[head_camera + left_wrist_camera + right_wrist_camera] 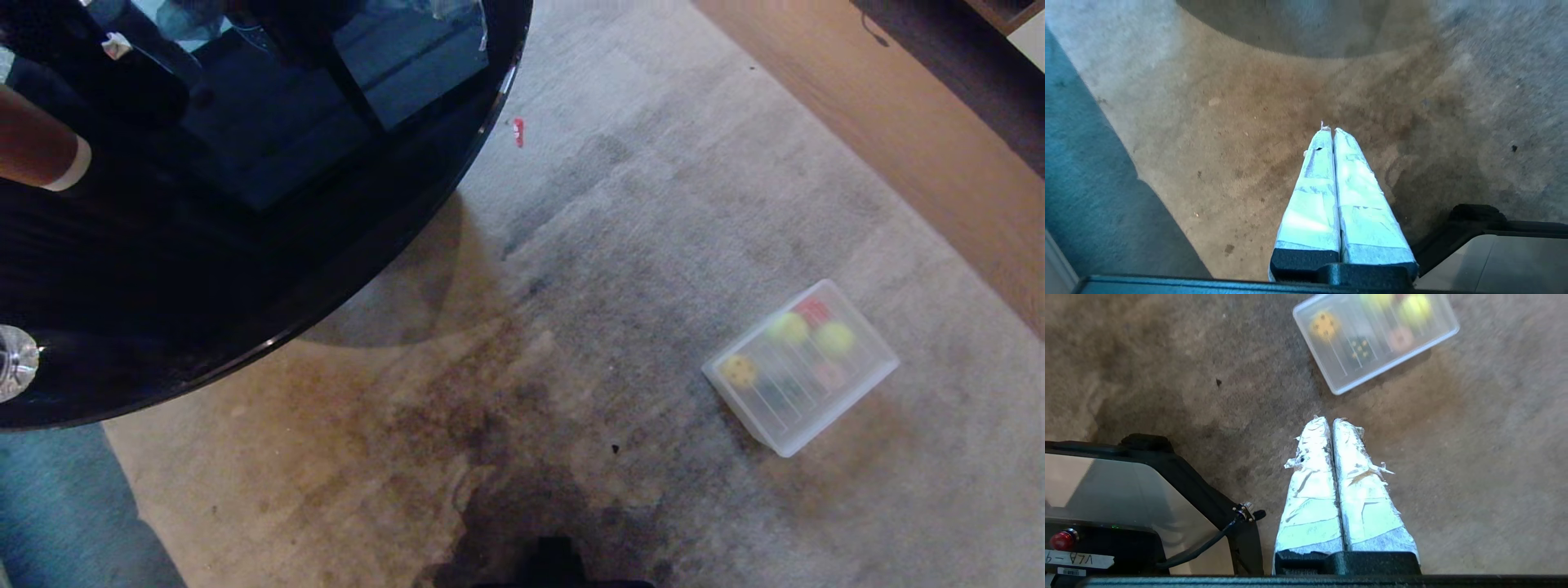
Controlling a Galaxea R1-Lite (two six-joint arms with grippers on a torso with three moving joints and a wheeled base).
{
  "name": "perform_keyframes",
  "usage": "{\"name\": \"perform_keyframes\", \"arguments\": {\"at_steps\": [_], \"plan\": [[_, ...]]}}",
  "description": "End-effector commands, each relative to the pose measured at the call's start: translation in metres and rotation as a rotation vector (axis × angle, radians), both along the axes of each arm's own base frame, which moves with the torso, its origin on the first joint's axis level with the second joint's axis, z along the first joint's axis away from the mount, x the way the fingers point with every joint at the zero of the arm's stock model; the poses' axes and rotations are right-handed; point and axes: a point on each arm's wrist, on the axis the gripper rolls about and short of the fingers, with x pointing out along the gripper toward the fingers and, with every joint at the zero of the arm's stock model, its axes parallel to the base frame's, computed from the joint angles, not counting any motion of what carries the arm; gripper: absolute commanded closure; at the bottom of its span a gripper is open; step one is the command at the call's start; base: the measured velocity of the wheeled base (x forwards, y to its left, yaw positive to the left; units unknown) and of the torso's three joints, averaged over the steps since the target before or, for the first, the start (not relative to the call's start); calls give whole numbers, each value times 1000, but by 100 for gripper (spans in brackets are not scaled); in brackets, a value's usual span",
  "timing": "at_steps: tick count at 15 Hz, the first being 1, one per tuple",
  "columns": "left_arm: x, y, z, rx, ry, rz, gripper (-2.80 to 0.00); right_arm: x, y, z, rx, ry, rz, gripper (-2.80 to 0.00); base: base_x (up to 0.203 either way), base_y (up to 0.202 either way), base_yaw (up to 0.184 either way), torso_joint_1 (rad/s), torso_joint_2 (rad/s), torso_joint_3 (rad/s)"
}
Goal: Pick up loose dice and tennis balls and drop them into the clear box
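The clear box (pixel 739 411) sits on the carpet at the right, with ribbed lines across its top. Blurred shapes lie inside it: a yellow die (pixel 739 370), a red die (pixel 812 309), a dark green die (pixel 780 394) and two tennis balls (pixel 788 327) (pixel 834 338). In the right wrist view the box (pixel 1340 389) lies ahead of my right gripper (pixel 1331 419), which is shut and empty above bare carpet. The yellow die (pixel 1324 326), the green die (pixel 1360 349) and a tennis ball (pixel 1416 308) show through it. My left gripper (pixel 1331 130) is shut and empty too. Neither arm shows in the head view.
A glossy black round table (pixel 245 229) fills the upper left. Wooden floor (pixel 898 131) runs along the upper right. A small red scrap (pixel 518 131) lies on the stained carpet. My own base (pixel 1126 490) is close beside the right gripper.
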Motion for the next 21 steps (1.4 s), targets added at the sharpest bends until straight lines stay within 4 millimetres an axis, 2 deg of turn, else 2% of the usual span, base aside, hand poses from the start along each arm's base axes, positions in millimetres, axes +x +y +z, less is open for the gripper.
{"name": "perform_keyframes", "arguments": {"at_steps": [1,21], "plan": [[0,0,0,0,1,1,0,0,0,0,-1,4,1,0,0,0,0,2,2,207],[0,0,0,0,-1,1,0,0,0,0,-1,4,1,0,0,0,0,3,2,202]]}}
